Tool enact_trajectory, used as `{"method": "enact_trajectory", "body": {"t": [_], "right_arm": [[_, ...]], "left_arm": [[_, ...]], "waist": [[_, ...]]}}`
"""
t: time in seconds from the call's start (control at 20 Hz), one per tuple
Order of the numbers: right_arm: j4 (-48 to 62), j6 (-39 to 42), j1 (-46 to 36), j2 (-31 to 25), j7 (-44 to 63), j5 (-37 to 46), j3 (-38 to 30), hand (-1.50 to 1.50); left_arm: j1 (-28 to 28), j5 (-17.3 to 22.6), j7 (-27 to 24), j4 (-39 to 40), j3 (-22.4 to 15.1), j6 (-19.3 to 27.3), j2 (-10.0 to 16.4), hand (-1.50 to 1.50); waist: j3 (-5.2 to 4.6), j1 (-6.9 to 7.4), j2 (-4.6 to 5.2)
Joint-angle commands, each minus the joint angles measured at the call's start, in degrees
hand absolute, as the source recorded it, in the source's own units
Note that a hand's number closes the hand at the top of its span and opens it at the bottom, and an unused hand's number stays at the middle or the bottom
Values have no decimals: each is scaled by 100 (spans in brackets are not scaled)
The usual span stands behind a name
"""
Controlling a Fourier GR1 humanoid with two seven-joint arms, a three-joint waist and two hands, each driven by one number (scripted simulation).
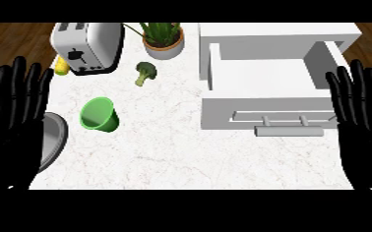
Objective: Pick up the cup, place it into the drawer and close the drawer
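I saw the green cup (100, 114) standing upright on the counter (189, 157), well apart from the open drawer (254, 76) to its right. My left hand (22, 103) rested at the left edge, fingers straight, holding nothing. My right hand (354, 103) did likewise at the right edge, beside the drawer.

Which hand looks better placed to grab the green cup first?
The left hand, I'd judge. The green cup sits well to the left, close to that hand, with nothing between them. The right hand rests open at the right edge, beyond the open drawer.
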Motion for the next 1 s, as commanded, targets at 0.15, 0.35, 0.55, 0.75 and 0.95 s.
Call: {"method": "enact_trajectory", "body": {"t": [0.15, 0.35, 0.55, 0.75, 0.95], "right_arm": [[-269, 40, -208, -56, 178, 25, 32, -150], [154, 519, 53, -297, 374, -165, 216, -150], [489, 739, -547, -591, 797, -661, -342, -150], [801, 722, -592, -338, 521, -374, 13, -150], [1113, 838, -996, -516, 567, -622, -408, -150]], "left_arm": [[-481, 972, -158, 657, 1014, -789, 752, -150], [-223, 1936, 473, 1489, 1246, -652, 327, -150], [-157, 2199, 471, 1596, 1489, -898, 509, -150], [-915, 2027, 104, 3003, 1727, -1037, 804, -150], [-472, 1521, -456, 3358, 1505, -1102, 581, -150]], "waist": [[-151, -16, 343], [-157, -44, 383], [-148, 20, 346], [-149, -23, 352], [-149, 0, 349]]}}
